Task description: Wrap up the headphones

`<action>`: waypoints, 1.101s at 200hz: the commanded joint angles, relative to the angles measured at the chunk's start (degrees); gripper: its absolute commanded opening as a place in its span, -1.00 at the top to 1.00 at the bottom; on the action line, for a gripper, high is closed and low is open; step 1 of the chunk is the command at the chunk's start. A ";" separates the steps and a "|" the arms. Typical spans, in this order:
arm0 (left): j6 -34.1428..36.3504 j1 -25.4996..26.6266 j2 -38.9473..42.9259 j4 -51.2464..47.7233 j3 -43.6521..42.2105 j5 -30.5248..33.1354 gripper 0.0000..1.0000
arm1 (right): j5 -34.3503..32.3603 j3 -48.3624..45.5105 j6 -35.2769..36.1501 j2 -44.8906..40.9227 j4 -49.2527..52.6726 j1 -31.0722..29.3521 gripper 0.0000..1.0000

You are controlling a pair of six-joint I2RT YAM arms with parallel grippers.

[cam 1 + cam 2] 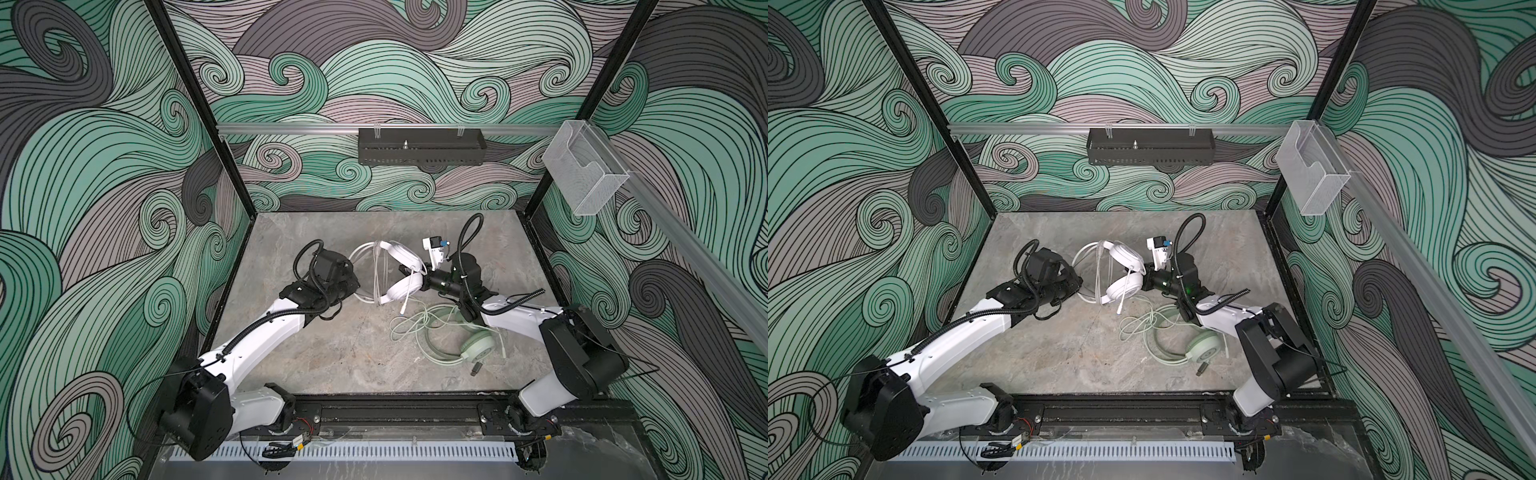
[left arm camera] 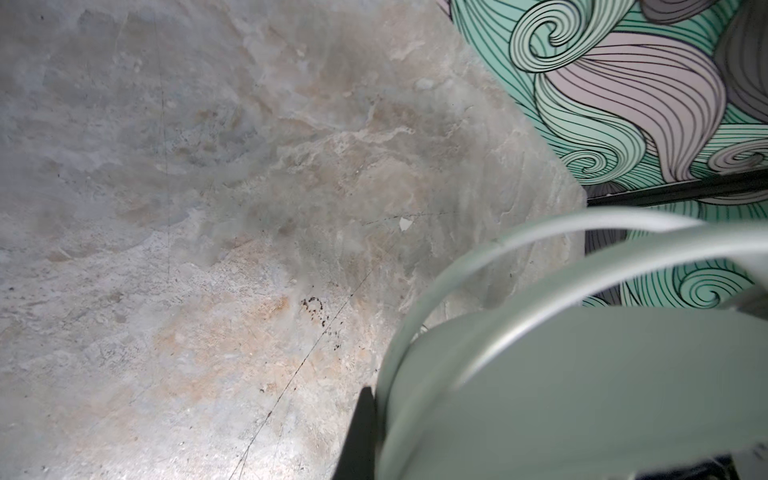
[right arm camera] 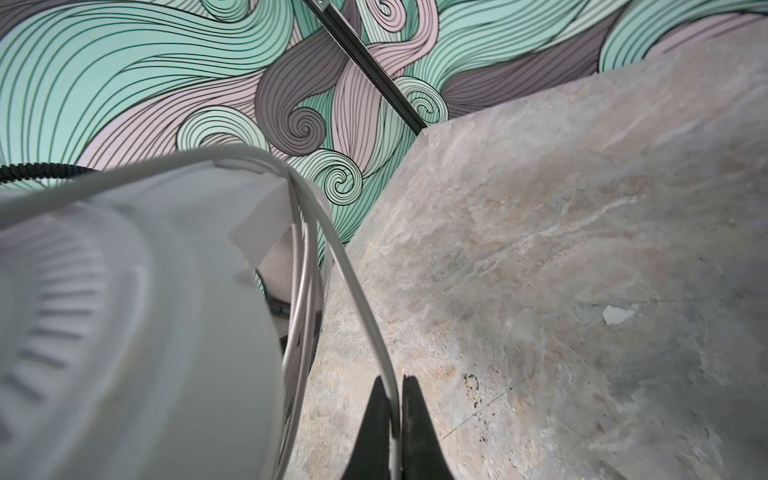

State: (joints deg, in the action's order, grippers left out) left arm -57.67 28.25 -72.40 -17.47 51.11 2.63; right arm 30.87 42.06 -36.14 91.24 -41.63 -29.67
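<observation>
Headsets occupy two spots, one on the grey stone counter (image 1: 332, 353) and one above it. In both top views the white headset (image 1: 401, 286) (image 1: 1125, 286) is held in the air above the middle of the counter, between the two arms, with one earcup above the other. Loops of its white cable (image 1: 376, 270) hang around it on the side facing the left arm.

The right claw (image 3: 397, 411) is closed. In the right wrist view its two black fingers (image 3: 415, 432) pinch a single strand of the white cable (image 3: 361, 291), and the ribbed white earcup (image 3: 124, 332) sits just beside them. In a top view this claw (image 1: 409, 274) reaches in against the headset from the right.

The left claw (image 1: 353, 282) is closed too and grips the white headset's headband. The left wrist view shows only pale curved bands very close to the lens.

The mint green headset (image 1: 478, 347) (image 1: 1203, 348) lies flat under the right arm, near the counter's front right. Its green cable (image 1: 415, 328) lies in loose coils beside it, and a dark plug (image 1: 477, 368) lies just in front of the earcup.
</observation>
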 commanded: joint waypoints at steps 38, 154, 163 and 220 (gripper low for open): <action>-8.91 -2.46 -5.77 13.06 1.14 6.53 1.00 | 2.65 -0.27 -2.44 4.20 3.21 -0.82 0.71; 5.98 -6.92 -7.15 7.06 3.45 5.10 1.00 | -1.93 -0.84 5.20 -1.93 21.66 3.50 0.26; 7.20 -7.14 -7.84 5.22 4.67 5.10 1.00 | -3.14 0.09 7.18 -3.58 26.62 3.96 0.25; 11.52 -7.84 -13.61 1.96 8.92 3.31 1.00 | -13.57 6.71 17.16 -13.39 50.17 5.84 0.07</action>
State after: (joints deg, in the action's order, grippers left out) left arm -48.38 20.95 -83.74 -14.66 56.62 7.07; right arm 24.40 44.56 -25.93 81.67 -5.69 -24.38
